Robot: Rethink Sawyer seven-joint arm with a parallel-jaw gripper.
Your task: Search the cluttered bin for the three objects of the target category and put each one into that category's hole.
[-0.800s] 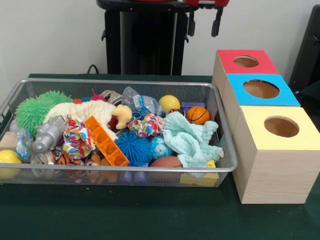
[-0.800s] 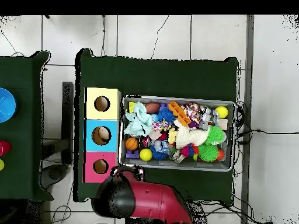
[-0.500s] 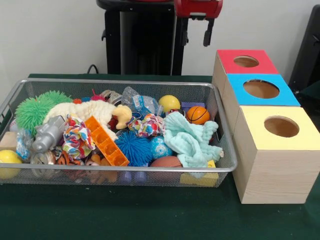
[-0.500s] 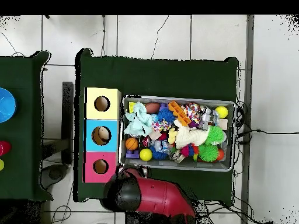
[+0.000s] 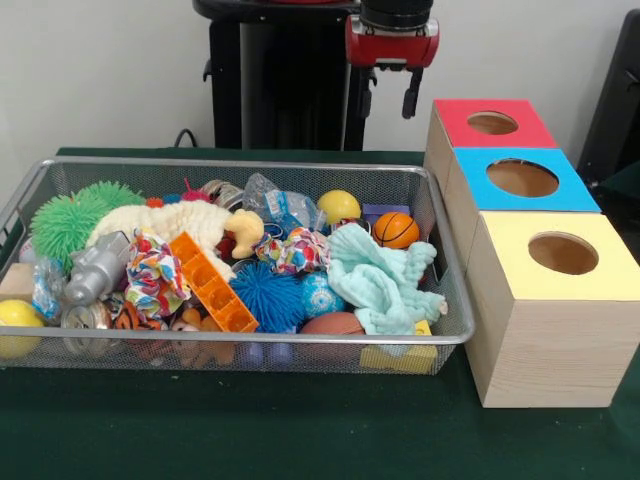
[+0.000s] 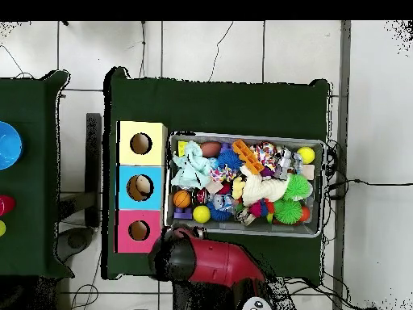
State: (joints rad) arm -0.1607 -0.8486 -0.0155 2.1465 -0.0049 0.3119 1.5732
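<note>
Fabric balls: two show in the bin [image 5: 440, 250]; one knotted ball [image 5: 295, 250] lies mid-bin, below and left of the jaws in the front view, and another [image 5: 152, 272] further left beside the orange block [image 5: 212, 282]. A third I cannot find; likely buried.
Why so: the toys are heaped loose, so each ball is wedged among its neighbours.
Gripper [image 5: 388, 90]: high above the bin's far rim, jaws apart, empty, apparently poised to come down.
Yellow hole [image 5: 563, 252]: well to the right of the jaws and nearer the camera, unobstructed.
In the way: blue spiky ball [image 5: 268, 295] and pale mint cloth [image 5: 385, 280] press against the middle ball.
</note>
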